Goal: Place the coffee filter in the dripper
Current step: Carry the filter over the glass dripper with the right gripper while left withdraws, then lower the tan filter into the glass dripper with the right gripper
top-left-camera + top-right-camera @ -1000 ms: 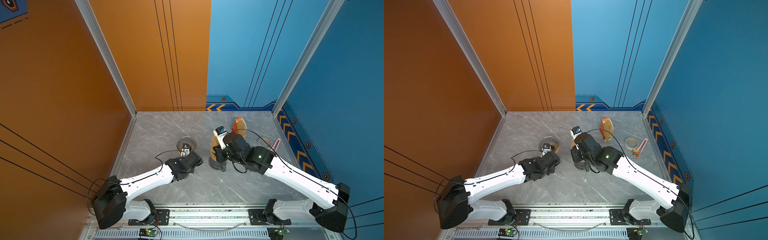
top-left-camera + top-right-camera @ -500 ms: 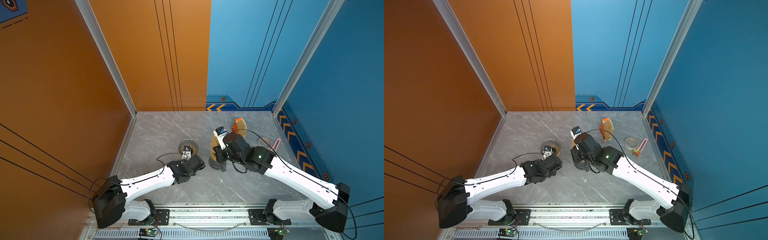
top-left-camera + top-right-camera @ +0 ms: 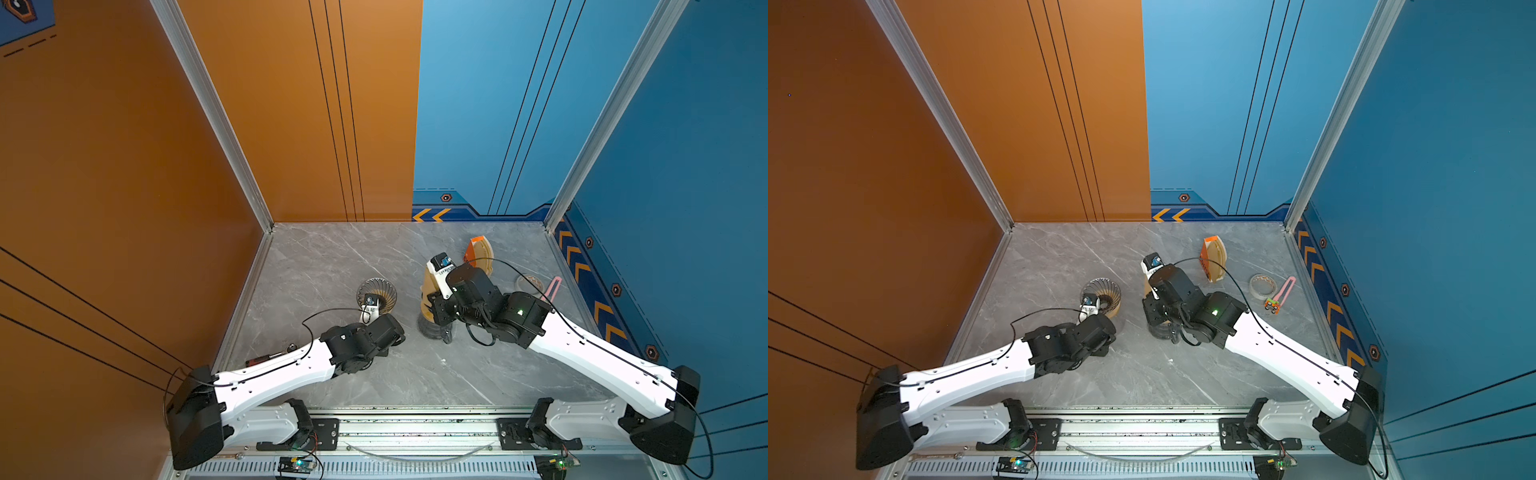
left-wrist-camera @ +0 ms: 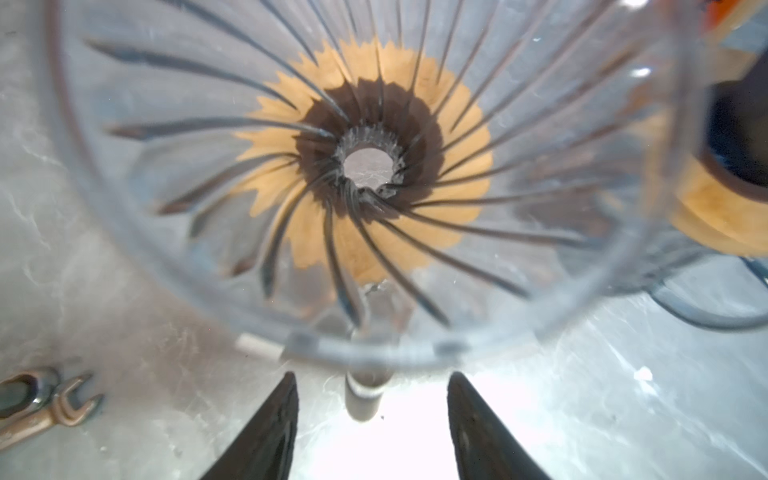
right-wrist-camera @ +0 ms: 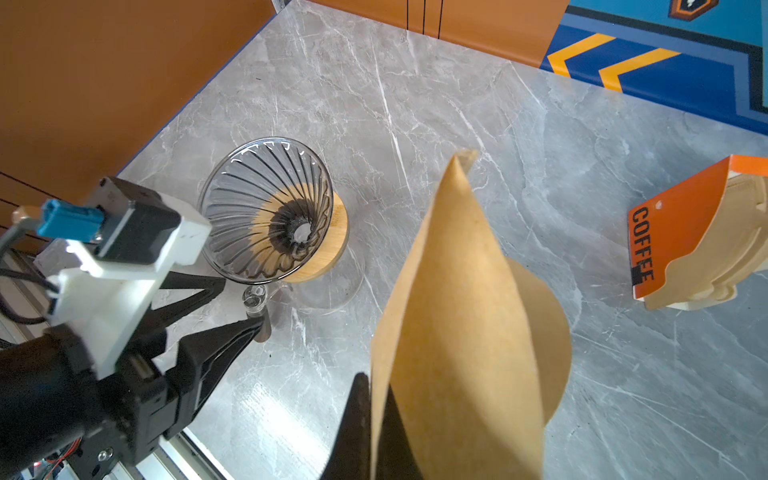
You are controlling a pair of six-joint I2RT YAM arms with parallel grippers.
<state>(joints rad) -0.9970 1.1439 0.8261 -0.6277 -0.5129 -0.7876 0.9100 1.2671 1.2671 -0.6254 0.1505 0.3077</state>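
The dripper (image 3: 376, 293) (image 3: 1100, 293) is a clear ribbed glass cone on a wooden ring, standing upright on the grey table. It fills the left wrist view (image 4: 365, 166) and is empty. My left gripper (image 4: 370, 378) is open, and the dripper's glass handle (image 4: 363, 395) lies between the fingers, clear of both. The coffee filter (image 5: 457, 311) is a brown paper cone, also visible in a top view (image 3: 428, 286). My right gripper (image 5: 374, 386) is shut on its edge and holds it above the table, to the right of the dripper (image 5: 270, 212).
An orange box of filters (image 3: 478, 253) (image 5: 685, 241) stands at the back right. A tape roll (image 3: 1262, 284) and a pink tool (image 3: 1283, 293) lie further right. Wrenches (image 4: 45, 403) lie near the left wall. A black round object (image 3: 432, 328) sits under the right wrist.
My left gripper has opened, and its arm has drawn back slightly toward the front. The dripper has shifted slightly to the front and right. The right arm and the filter have not moved.
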